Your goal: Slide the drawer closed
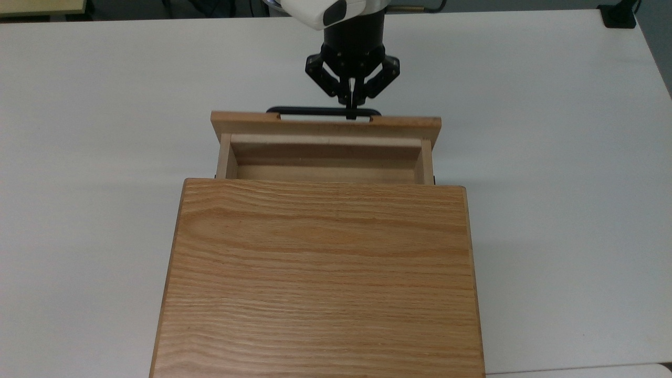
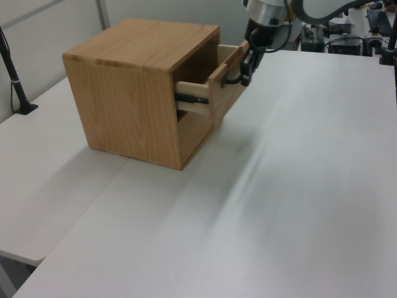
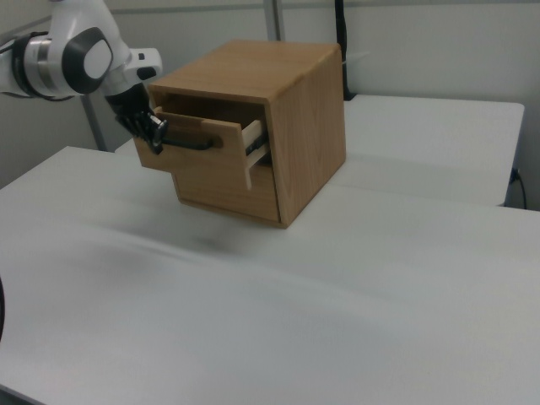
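Oak cabinet [image 1: 320,278] sits on a white worktop [image 1: 551,157], grained top filling the lower half of the top view. The drawer [image 1: 325,144] sticks out of the cabinet's upper slot only a short way, toward the top view's top edge; a narrow strip of its pale inner walls and floor shows between the front panel and the cabinet top. In the left view the drawer [image 2: 220,90] projects toward the left view's right, with a black slide rail [image 2: 193,97] visible along its side; in the right view the drawer [image 3: 207,152] projects toward the right view's left, panel hanging clear of the worktop [image 3: 253,321]. Black bar handle [image 1: 324,111] runs along the outer face of the front panel. The tool [image 1: 352,107] comes in from the top view's top, white arm [image 1: 328,10] behind it, black fingers together with no visible gap, tips touching the handle right of its middle in the top view. Whether they pinch the bar or just press against it, cannot tell. In the left view the tool [image 2: 247,65] is at the handle [image 2: 232,79]; in the right view the tool [image 3: 154,132] meets the handle's left end [image 3: 190,143].
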Robot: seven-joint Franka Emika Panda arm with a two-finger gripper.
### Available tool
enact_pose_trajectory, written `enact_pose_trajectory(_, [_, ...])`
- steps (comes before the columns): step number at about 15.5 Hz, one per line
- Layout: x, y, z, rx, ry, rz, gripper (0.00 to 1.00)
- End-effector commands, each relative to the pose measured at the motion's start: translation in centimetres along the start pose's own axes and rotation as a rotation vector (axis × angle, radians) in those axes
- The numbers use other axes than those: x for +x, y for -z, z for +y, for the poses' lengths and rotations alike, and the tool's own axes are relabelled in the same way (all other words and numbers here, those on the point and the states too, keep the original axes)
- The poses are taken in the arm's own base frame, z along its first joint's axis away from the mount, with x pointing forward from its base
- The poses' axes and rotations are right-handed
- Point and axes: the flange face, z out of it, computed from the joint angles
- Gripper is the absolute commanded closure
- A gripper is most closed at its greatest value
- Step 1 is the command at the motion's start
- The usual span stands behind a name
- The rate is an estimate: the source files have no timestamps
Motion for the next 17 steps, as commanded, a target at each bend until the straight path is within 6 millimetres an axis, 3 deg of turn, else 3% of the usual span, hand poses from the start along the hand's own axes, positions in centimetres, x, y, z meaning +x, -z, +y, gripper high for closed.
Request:
enact_pose_trajectory(1, [3.7, -0.7, 0.1, 0.003, -0.05, 0.115, 0.97])
enact_pose_trajectory(5, [5.1, -2.5, 0.1, -0.04, -0.072, 0.237, 0.95])
enact_pose_trajectory(11, [5.9, -3.5, -0.4, -0.084, 0.006, 0.345, 0.94])
enact_pose_trajectory(15, [6.8, -3.3, 1.4, -0.1, 0.014, 0.402, 0.93])
enact_pose_trajectory(17, [5.5, -2.9, 2.2, -0.115, 0.049, 0.354, 0.87])
